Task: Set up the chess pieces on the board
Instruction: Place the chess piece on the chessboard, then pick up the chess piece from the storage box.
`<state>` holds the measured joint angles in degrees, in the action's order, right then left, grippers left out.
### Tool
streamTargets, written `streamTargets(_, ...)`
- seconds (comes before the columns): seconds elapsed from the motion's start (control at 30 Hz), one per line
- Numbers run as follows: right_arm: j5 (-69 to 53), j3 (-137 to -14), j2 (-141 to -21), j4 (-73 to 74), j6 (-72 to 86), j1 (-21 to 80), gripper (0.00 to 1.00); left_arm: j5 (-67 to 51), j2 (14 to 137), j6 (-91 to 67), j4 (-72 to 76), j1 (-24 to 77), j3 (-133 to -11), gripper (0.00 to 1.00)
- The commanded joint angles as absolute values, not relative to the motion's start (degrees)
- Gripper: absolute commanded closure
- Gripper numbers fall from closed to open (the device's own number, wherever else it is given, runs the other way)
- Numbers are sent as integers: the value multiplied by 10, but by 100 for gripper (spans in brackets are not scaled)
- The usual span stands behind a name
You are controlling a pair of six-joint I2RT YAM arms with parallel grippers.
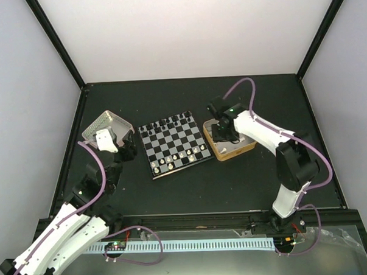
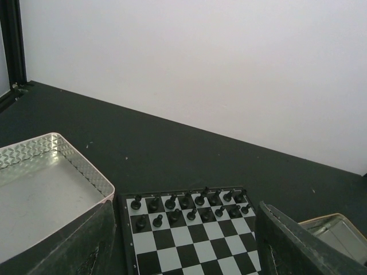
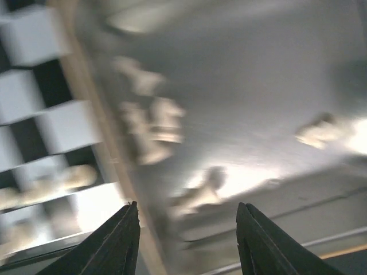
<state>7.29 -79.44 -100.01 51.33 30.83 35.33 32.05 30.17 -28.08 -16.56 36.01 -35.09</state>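
Note:
The checkered board point(image 1: 175, 147) lies mid-table. Black pieces point(image 2: 189, 206) fill its two far rows; several white pieces point(image 1: 183, 156) stand in its near rows. My right gripper point(image 1: 220, 134) hangs open over the gold-rimmed tin point(image 1: 231, 149). The blurred right wrist view shows several loose white pieces point(image 3: 152, 129) on the tin floor between and beyond the open fingers point(image 3: 123, 240), nothing held. My left gripper point(image 1: 124, 151) is open and empty beside the board's left edge; in its wrist view the board point(image 2: 189, 246) lies between its fingers.
The pale silver tin point(image 1: 107, 127) stands left of the board, at the left gripper; it looks empty in the left wrist view point(image 2: 40, 195). Black frame posts and white walls bound the dark table.

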Motion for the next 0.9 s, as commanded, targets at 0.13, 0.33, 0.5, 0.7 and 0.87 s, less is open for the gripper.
streamTargets(0.13, 134, -743, -1036, 518, 278, 255, 51, 303, 313, -270, -152, 356, -350, 33)
streamTargets(0.33, 152, -739, -1075, 484, 287, 216, 54, 304, 315, -268, -153, 356, -352, 33)
streamTargets(0.5, 158, -753, -1104, 479, 285, 200, 54, 306, 317, -266, -153, 356, -352, 33)
streamTargets(0.7, 115, -743, -1118, 445, 276, 170, 55, 309, 321, -265, -152, 355, -355, 33)
streamTargets(0.87, 87, -743, -1126, 422, 264, 161, 66, 310, 325, -262, -152, 355, -357, 33)
